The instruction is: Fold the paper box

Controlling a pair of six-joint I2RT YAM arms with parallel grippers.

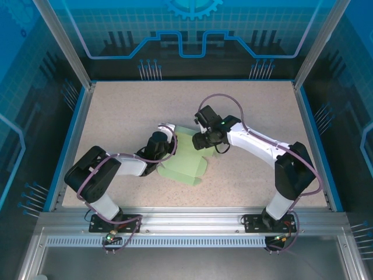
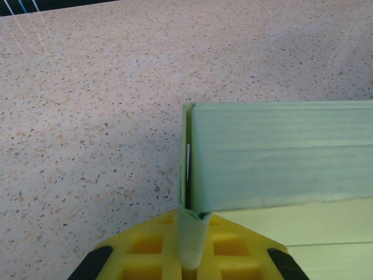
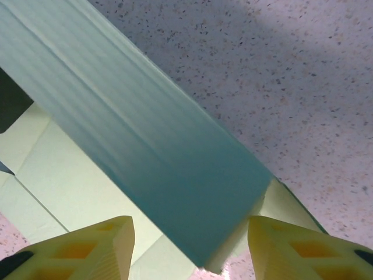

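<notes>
The pale green paper box (image 1: 182,164) lies partly folded in the middle of the table, its near flaps flat and its far wall raised. My left gripper (image 1: 168,132) sits at the wall's left end. In the left wrist view the yellow fingers (image 2: 145,248) are shut on a pinched corner flap (image 2: 192,233) of the paper box (image 2: 280,157), whose wall stands upright to the right. My right gripper (image 1: 198,140) is at the wall's right end. It stands open, and the raised panel (image 3: 157,146) runs between its yellow fingertips (image 3: 93,245), which stand apart from it on both sides.
The speckled beige table (image 1: 128,111) has free room around the box. Blue rails (image 1: 76,140) and clear enclosure walls bound it on the left, right and back. The arm bases (image 1: 111,219) sit at the near edge.
</notes>
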